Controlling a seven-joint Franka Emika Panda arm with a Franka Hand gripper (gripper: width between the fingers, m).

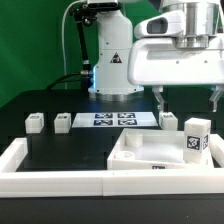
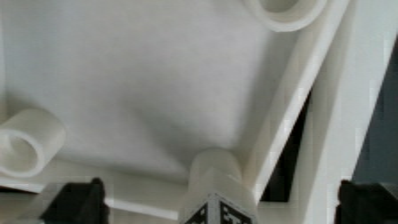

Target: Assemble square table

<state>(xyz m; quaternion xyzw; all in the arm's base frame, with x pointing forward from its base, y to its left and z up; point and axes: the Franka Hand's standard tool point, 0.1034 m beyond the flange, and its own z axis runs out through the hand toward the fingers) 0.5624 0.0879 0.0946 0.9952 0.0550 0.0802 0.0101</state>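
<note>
- Exterior view: the end effector (image 1: 187,103) is seen hanging released, jaws spread wide and nothing gripped, above the near-right part of the counter (image 1: 70,150).
- The square table top (image 1: 145,155) is found lying flat on the counter at the exterior view's right, close against the white rim bars (image 1: 50,180).
- An upright leg (image 1: 195,136) is seen standing on the top's near right corner, below the spread jaws.
- A loose leg (image 1: 168,120) is spotted just behind the top; a second loose leg (image 1: 62,121) and a third loose leg (image 1: 35,122) are lined up well to the left, with the marker board (image 1: 112,119) between the groups.
- No true container is shown. The top's raised edge makes it a shallow tray, and only the upright leg is held in it.
- Wrist view: the end effector (image 2: 217,205) is shown with one dark finger (image 2: 71,200) on each side of the upright leg (image 2: 217,172), and no contact is seen.
- The square table top (image 2: 160,70) fills the frame; two round sockets (image 2: 285,12) (image 2: 25,140) are seen empty.
- Judgement: this leg looks to be next for grasping. It is best centred between the jaws before descent, gripped low and square, and kept vertical, so that the top is not dragged.
</note>
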